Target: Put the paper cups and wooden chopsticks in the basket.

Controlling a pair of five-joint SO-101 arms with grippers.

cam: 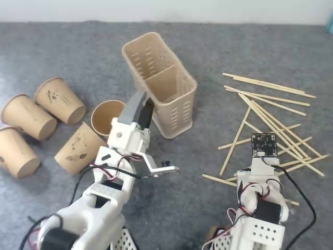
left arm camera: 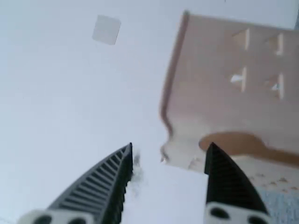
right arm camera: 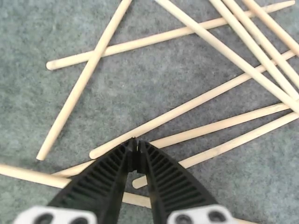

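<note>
A tan slotted basket (cam: 161,83) stands tilted in the middle of the grey mat. Several paper cups lie on their sides to its left, such as one at the far left (cam: 28,117) and another nearer the arm (cam: 80,148). One cup (cam: 107,117) stands with its mouth up. My left gripper (cam: 144,100) is raised beside the basket's near-left side. In the left wrist view it (left arm camera: 170,146) is open and holds nothing, with the basket (left arm camera: 229,84) just ahead. Wooden chopsticks (cam: 265,120) lie scattered on the right. My right gripper (right arm camera: 136,142) is shut just above the chopsticks (right arm camera: 177,109), gripping none.
The grey mat (cam: 208,57) covers the whole table. A white wall runs along the far edge. The left arm's cables and a bracket (cam: 161,169) stick out between the two arms. The right arm's base (cam: 260,219) sits at the front right.
</note>
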